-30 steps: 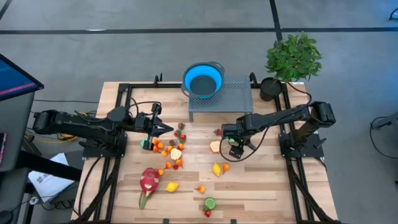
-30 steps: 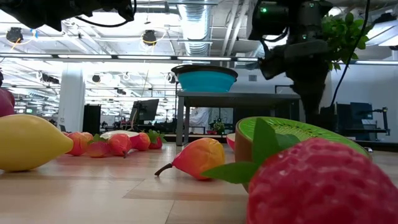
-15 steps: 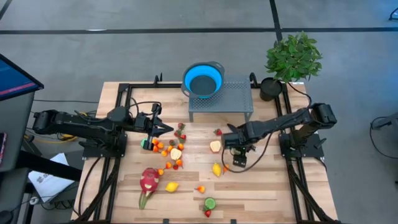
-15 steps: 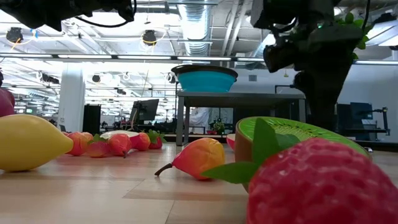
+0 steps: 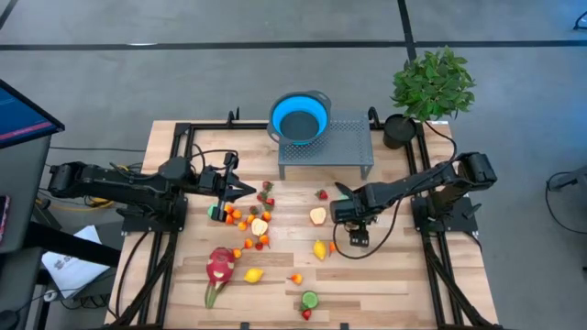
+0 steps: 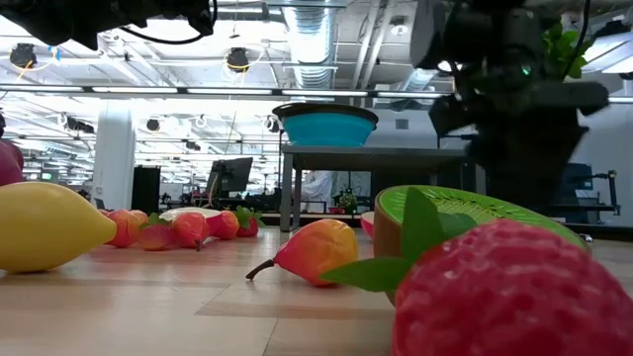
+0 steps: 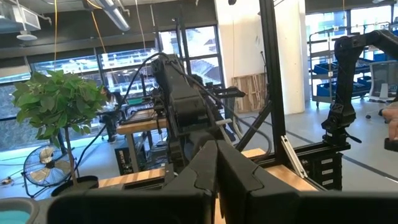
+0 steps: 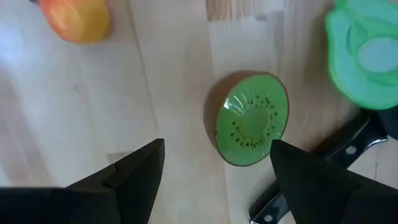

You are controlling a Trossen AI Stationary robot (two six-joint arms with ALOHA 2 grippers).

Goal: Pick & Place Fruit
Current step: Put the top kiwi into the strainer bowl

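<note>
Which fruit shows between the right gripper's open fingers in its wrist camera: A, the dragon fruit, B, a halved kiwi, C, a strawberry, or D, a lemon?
B: in the right wrist view a halved kiwi, green with dark seeds, lies cut side up on the wooden table, framed by the right gripper and its spread fingers.

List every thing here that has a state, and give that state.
left tool: shut, empty, above the table.
right tool: open, empty.
blue bowl: upright on the grey rack, empty.
kiwi half: cut face up, on the table.
dragon fruit: lying on its side, on the table.
</note>
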